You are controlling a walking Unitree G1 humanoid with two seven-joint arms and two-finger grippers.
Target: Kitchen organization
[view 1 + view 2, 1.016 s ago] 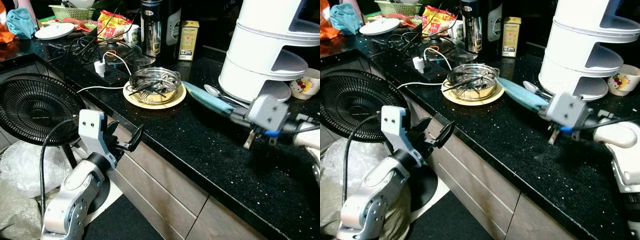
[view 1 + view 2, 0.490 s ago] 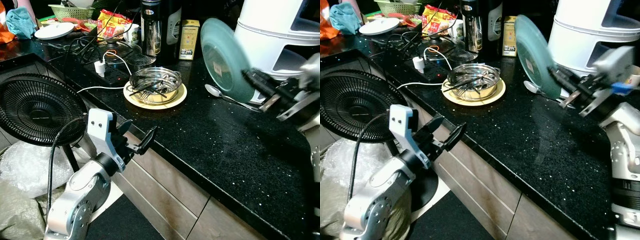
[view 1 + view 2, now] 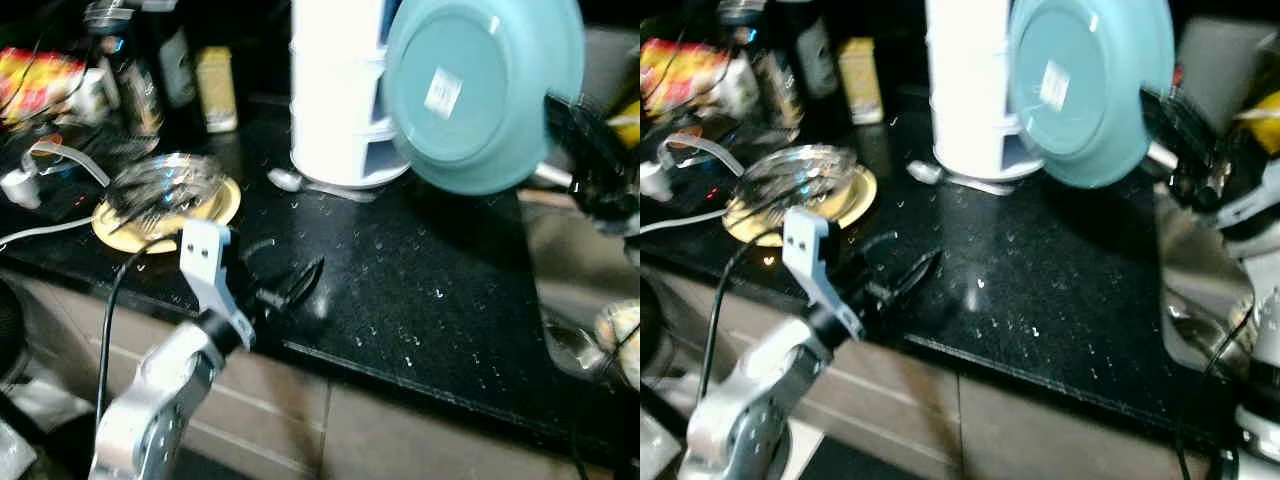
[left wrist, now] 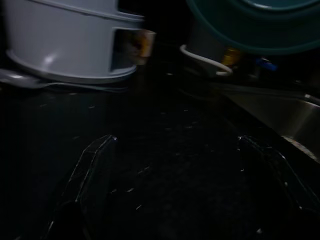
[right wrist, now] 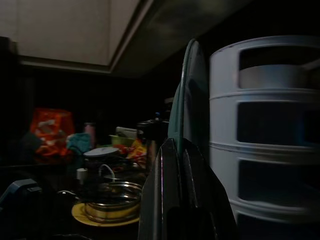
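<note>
Right claw [image 3: 560, 110] clamps the teal plate [image 3: 480, 90], now raised upright above the tabletop [image 3: 420, 290], probably sink-bound; left claw [image 3: 285, 290] hangs wide, empty.

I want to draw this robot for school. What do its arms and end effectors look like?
The left arm is shiny silver with rounded joints. A pale grey box with two small dark holes sits at its wrist, and a black cable loops along it. The left end effector has two long, thin black fingers. The right end effector is black too, though blurry.
</note>
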